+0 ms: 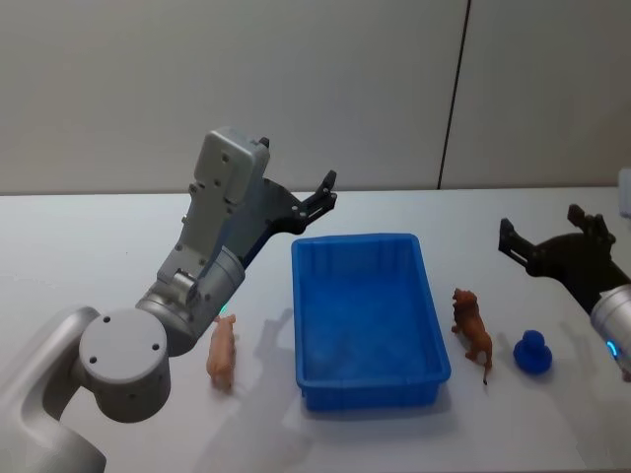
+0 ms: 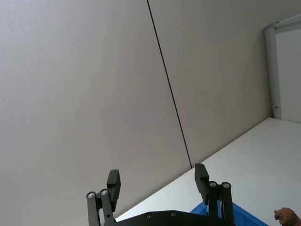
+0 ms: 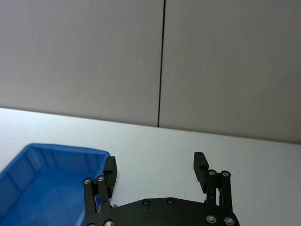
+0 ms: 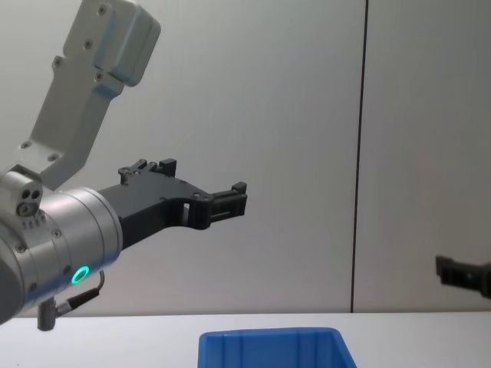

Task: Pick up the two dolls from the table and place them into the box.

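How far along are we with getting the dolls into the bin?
Nothing done: the blue bin is empty. Nothing in hand: left gripper and right gripper hang open above the table. Still to do: pig doll left of the bin, lion doll right of it.

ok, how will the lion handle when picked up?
Lion looks like a moulded figurine: probably rigid and light. It seems to stand on narrow legs, so a side nudge could tip it. Slim, uneven body may twist in a grip.

left hand [image 1: 317, 199] aloft and reaching forward, fingers spread, right hand [image 1: 542, 227] lower, fingers also apart
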Tool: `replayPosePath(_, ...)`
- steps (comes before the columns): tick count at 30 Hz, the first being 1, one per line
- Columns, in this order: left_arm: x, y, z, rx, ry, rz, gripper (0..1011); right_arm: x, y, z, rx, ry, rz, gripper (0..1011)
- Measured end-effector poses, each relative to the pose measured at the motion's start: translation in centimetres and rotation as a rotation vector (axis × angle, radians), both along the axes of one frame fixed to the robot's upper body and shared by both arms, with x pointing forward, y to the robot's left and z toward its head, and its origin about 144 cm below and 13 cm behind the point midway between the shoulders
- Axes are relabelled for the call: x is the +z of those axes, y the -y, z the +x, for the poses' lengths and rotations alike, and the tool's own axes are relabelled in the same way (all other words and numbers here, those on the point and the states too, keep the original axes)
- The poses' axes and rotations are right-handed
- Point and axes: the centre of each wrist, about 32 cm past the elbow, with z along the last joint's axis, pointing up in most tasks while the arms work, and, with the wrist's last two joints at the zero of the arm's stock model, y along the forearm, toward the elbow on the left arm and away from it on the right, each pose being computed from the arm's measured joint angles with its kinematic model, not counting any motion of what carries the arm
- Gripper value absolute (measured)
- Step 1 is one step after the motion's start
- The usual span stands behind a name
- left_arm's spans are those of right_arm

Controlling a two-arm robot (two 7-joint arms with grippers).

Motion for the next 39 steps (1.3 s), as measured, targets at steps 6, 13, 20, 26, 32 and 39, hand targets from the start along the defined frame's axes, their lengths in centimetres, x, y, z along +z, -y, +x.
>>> replayPosePath(6,0.0,0.0,0.0,0.0,0.0,0.0,1001,-0.9,0.5,0.1,-0.025,-0.056,-0.022,1001)
replayPosePath(13,0.0,0.0,0.0,0.0,0.0,0.0,1001,-1.9,1.1,0.1,-0.046,-0.114,-0.045,1001)
replayPosePath(20,0.0,0.0,0.0,0.0,0.0,0.0,1001,-3.0,1.7,-0.1,-0.053,-0.172,-0.061,1001)
replayPosePath(26,0.0,0.0,0.0,0.0,0.0,0.0,1001,-4.0,2.0,-0.3,-0.047,-0.22,-0.068,1001)
replayPosePath(32,0.0,0.0,0.0,0.0,0.0,0.0,1001,-4.9,2.3,-0.5,-0.037,-0.263,-0.068,1001)
replayPosePath(39,0.0,0.0,0.0,0.0,0.0,0.0,1001,-6.0,2.5,-0.8,-0.028,-0.303,-0.058,1001)
